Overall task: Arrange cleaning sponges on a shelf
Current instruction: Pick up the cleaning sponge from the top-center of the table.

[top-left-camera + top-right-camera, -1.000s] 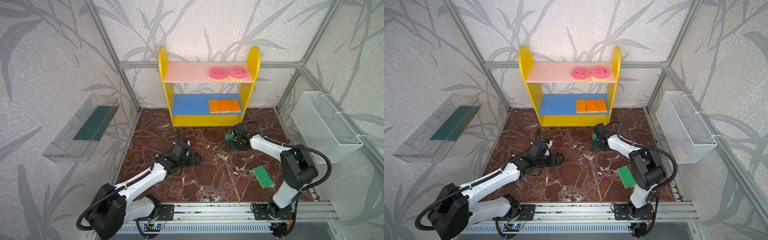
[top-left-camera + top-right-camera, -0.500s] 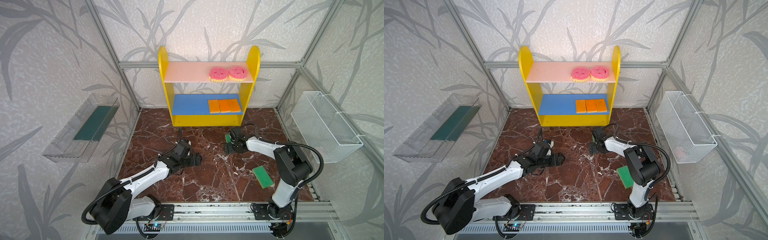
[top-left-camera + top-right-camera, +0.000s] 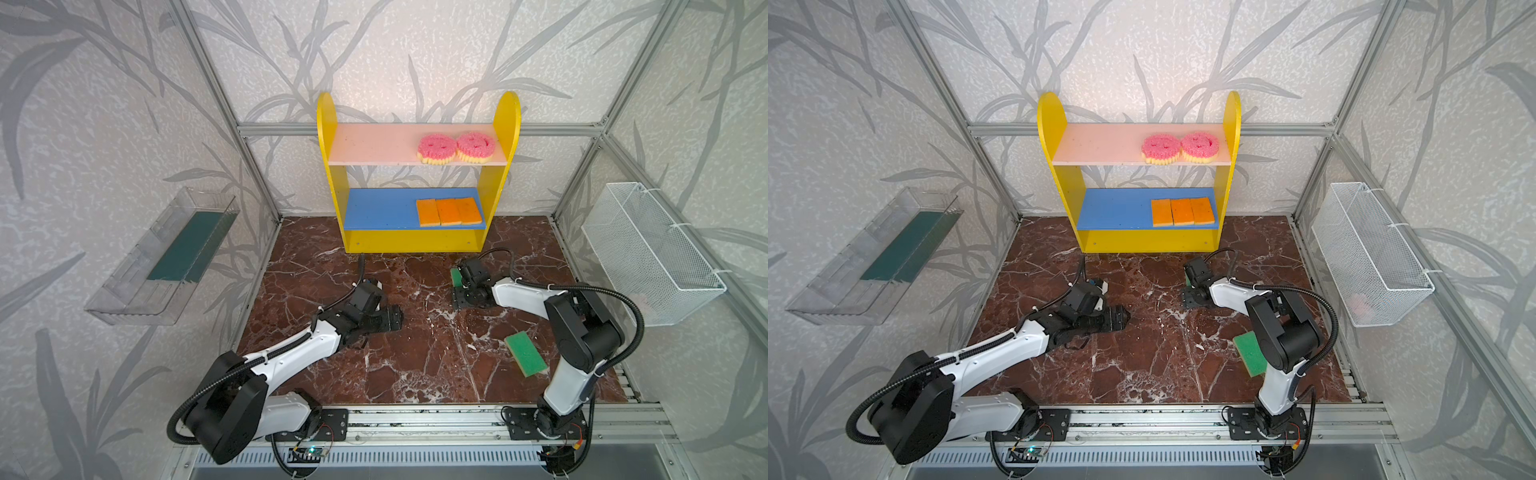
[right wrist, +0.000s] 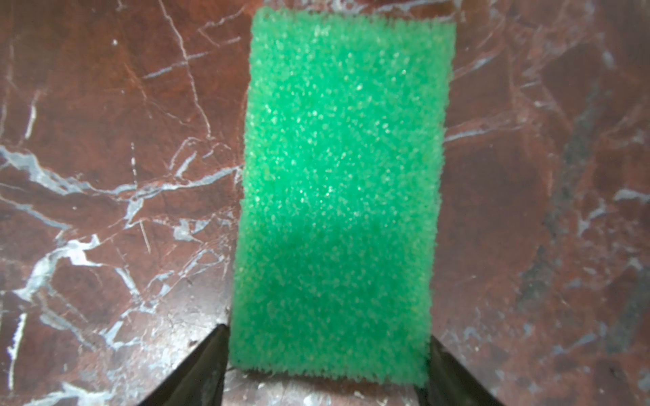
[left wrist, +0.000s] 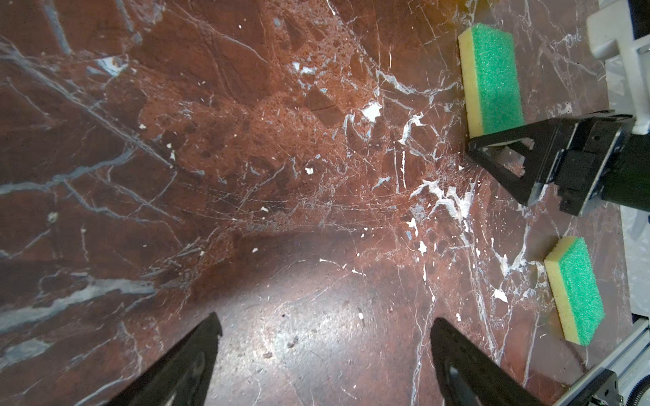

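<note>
Right wrist view: the sponge (image 4: 337, 197), coarse green over yellow, lies flat on the floor (image 4: 105, 158) before the shelf (image 3: 415, 246), its long axis running from the right gripper (image 4: 327, 334) toward the shelf. The jaws touch its near-end sides; whether they grip it I cannot tell. Left gripper (image 5: 325, 319) gapes wide above the floor.

Green sponge (image 4: 337, 197), red-brown white-veined marble floor (image 4: 105, 175)
</note>
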Motion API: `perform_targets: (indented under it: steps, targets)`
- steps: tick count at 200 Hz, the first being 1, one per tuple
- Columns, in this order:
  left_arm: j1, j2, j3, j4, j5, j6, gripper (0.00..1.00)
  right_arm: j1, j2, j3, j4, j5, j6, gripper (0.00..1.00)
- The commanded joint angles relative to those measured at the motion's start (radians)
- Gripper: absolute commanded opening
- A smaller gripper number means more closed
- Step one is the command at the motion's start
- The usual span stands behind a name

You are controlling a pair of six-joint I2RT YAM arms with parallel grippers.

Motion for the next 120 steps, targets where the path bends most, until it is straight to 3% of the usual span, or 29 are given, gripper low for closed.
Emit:
perform_targets:
  steps: [1, 45, 120]
  targets:
    - [-0.003, 0.008, 0.034, 0.034, -0.015, -0.001, 0.95, 0.003, -0.002, -0.017, -0.014, 0.014, -0.002, 0.71]
    - [-0.001, 0.007, 0.081, 0.016, -0.006, 0.006, 0.95, 0.004, -0.014, -0.006, -0.023, 0.013, 0.003, 0.57]
    - [0.006, -0.017, 0.123, -0.040, -0.008, 0.025, 0.95, 0.002, -0.042, 0.040, -0.011, 0.046, -0.010, 0.56]
